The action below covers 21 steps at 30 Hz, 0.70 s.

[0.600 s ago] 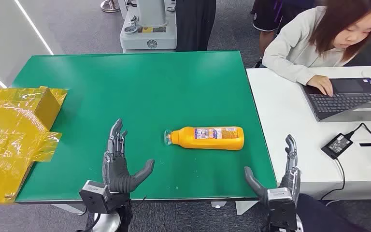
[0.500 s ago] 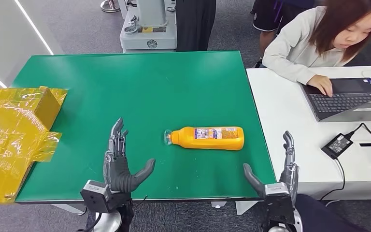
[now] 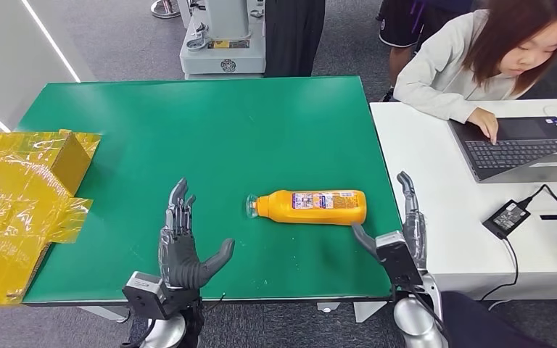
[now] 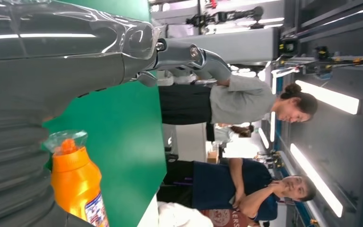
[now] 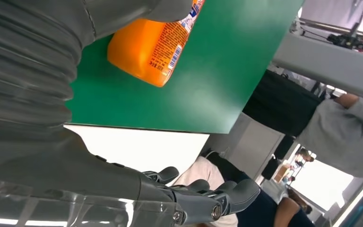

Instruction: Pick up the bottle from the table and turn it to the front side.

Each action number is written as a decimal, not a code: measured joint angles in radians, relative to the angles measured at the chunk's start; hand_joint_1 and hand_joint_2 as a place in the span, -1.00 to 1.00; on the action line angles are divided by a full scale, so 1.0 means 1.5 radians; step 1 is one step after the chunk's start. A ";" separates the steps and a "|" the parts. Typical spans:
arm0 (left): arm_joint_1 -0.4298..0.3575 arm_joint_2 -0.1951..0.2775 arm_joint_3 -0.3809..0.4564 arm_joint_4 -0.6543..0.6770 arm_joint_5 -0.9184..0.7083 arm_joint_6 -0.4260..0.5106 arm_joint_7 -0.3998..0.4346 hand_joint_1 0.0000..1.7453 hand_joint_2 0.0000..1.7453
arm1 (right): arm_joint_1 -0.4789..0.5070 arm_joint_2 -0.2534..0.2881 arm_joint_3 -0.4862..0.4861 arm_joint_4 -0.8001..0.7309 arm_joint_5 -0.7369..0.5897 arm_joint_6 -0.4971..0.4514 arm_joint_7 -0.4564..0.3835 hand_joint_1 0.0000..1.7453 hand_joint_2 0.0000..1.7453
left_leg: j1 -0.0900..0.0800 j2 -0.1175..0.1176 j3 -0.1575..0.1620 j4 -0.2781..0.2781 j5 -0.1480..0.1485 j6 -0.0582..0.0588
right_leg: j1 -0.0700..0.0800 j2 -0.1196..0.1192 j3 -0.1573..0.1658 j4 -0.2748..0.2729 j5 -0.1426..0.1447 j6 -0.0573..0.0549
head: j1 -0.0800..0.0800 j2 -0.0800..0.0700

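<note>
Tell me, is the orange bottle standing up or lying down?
Lying down. The bottle rests on its side on the green table, cap pointing left.

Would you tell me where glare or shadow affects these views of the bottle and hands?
Head view: even light, the bottle sharp, a soft shadow on the green table beneath the right hand. Left wrist view: bright streaks glare on the left hand. Right wrist view: background blown out white.

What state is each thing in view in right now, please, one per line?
Bottle: lying on its side on the green table, cap on, unheld.
Left robot hand: open, empty, over the table.
Right robot hand: open, empty, close to the bottle's base.
Laptop: open, a person typing.
</note>
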 joint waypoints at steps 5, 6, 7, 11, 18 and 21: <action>-0.010 -0.001 -0.003 0.016 0.011 -0.007 -0.002 -1.00 1.00 | -0.088 -0.009 0.020 0.090 0.025 0.040 0.017 -1.00 1.00 | 0.000 0.001 0.000 0.000 0.000 0.000 | 0.000 0.001 0.000 0.000 0.000 0.000 | 0.000 0.000; -0.012 -0.001 -0.004 0.019 0.012 -0.007 -0.003 -1.00 1.00 | -0.106 -0.010 0.025 0.109 0.032 0.046 0.020 -1.00 1.00 | 0.000 0.001 0.000 0.000 0.000 0.000 | 0.000 0.001 0.000 0.000 0.000 0.000 | 0.000 0.000; -0.014 -0.002 -0.005 0.022 0.014 -0.008 -0.003 -1.00 1.00 | -0.123 -0.010 0.030 0.127 0.039 0.051 0.023 -1.00 1.00 | 0.000 0.000 0.000 0.000 0.000 0.000 | 0.000 0.001 0.000 0.000 0.001 0.000 | 0.000 0.000; -0.022 -0.005 -0.010 0.032 0.014 -0.010 -0.002 -1.00 1.00 | -0.186 -0.010 0.053 0.196 0.068 0.071 0.042 -1.00 1.00 | 0.000 0.000 0.000 0.000 0.000 0.000 | 0.000 0.001 0.000 0.000 0.001 0.000 | 0.000 0.000; -0.041 -0.011 -0.015 0.052 0.015 -0.018 -0.001 -1.00 1.00 | -0.245 -0.010 0.078 0.273 0.096 0.082 0.056 -1.00 1.00 | 0.000 0.000 0.000 0.001 0.000 0.000 | 0.000 0.000 0.000 0.000 0.001 0.000 | 0.000 0.000; -0.051 -0.011 -0.017 0.062 0.018 -0.022 -0.001 -1.00 1.00 | -0.251 -0.014 0.087 0.287 0.114 0.093 0.068 -1.00 1.00 | 0.000 0.000 0.000 0.001 0.000 0.000 | 0.000 0.000 0.000 0.000 0.001 0.000 | 0.000 0.000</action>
